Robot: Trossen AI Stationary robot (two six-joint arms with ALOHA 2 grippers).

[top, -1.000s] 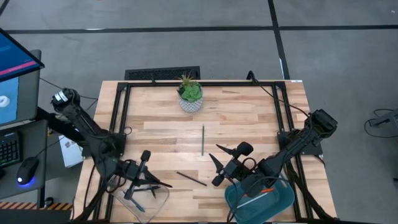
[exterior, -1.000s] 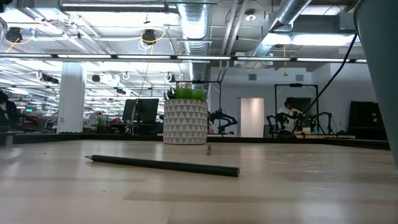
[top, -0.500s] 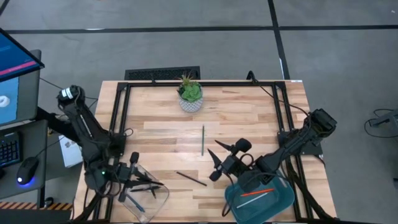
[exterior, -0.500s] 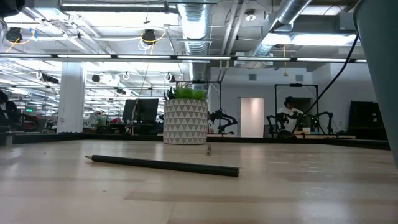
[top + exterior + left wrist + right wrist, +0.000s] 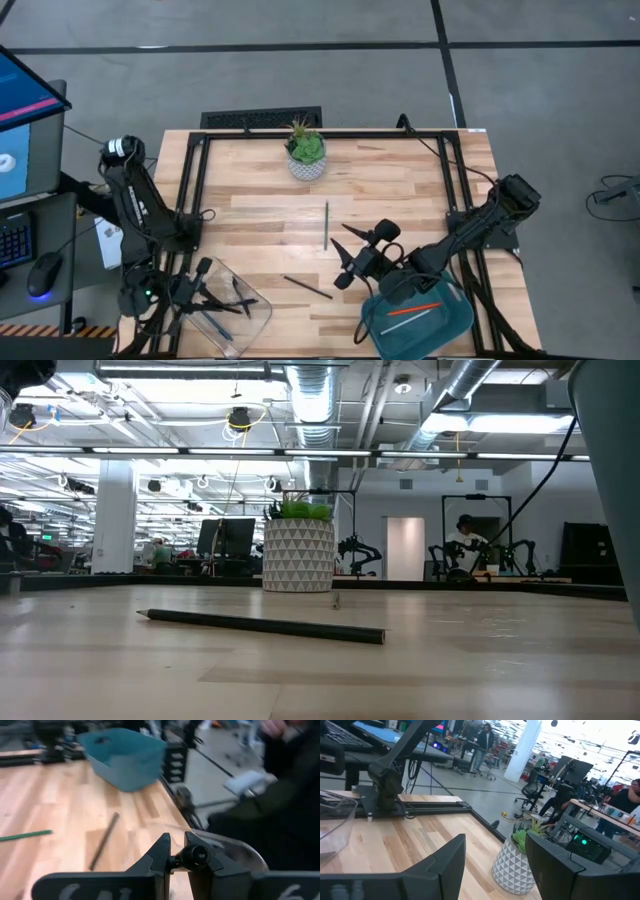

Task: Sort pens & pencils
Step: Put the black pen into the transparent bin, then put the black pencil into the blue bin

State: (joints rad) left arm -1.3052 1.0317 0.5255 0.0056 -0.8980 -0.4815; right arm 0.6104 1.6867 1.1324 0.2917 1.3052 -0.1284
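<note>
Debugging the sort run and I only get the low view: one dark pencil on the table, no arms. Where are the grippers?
Observer: The left gripper is over the clear tray on the table's left side, fingers shut.
Operator: And the right one?
Observer: The right gripper is open. It hovers just above the table beside the teal bin, close to your dark pencil.
Operator: Anything else loose on the table?
Observer: A green pencil lies mid-table, between the dark pencil and the plant pot.
</note>
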